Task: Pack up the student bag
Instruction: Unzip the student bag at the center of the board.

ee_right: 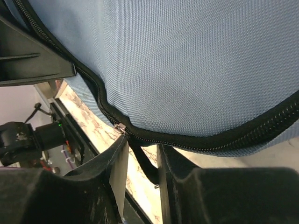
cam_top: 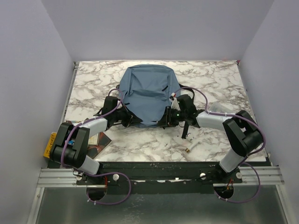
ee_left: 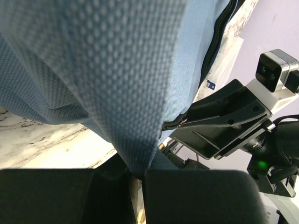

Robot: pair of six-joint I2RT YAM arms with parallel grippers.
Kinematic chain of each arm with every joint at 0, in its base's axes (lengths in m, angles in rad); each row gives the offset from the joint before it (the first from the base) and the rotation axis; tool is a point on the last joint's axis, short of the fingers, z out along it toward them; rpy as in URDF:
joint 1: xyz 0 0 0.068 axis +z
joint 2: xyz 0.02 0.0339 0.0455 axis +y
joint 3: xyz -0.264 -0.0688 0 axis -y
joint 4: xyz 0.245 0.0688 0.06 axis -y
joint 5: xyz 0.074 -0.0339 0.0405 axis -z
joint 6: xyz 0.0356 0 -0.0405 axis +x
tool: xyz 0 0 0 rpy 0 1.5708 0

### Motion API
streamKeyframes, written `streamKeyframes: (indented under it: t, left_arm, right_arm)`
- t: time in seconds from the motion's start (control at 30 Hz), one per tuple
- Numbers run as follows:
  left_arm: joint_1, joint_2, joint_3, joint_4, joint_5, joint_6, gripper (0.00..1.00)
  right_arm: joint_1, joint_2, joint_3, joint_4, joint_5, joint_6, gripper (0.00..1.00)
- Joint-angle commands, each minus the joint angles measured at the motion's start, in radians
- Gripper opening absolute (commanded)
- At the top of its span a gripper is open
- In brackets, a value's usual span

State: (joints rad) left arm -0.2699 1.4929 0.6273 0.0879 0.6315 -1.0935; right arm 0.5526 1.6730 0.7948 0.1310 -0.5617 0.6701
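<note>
The right tool (ee_right: 142, 151), narrowly apart, straddles the zipper pull (ee_right: 144, 163) of the student bag (cam_top: 147, 93), whose zipper (ee_right: 210, 140) runs left toward the left tool (ee_left: 135, 176), clamped on bag fabric.

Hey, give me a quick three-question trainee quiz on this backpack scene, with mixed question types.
1. True or false: the left gripper pinches a fold of the student bag.
2. What hangs between the fingers of the right gripper? A) zipper pull B) shoulder strap C) pencil
3. Fill in: the bag lies on a ____-patterned table.
Key: 1 true; 2 A; 3 marble.
</note>
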Motion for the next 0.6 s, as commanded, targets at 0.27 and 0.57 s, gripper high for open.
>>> streamKeyframes:
  t: [0.27, 0.57]
  left_arm:
    - [0.016, 0.006, -0.001, 0.010, 0.008, 0.002, 0.00]
    - [0.098, -0.003, -0.006, -0.015, 0.016, 0.044, 0.00]
  right_arm:
    - [0.009, -0.053, 0.098, -0.259, 0.268, -0.066, 0.01]
    - [0.007, -0.125, 0.137, -0.517, 0.652, -0.120, 0.01]
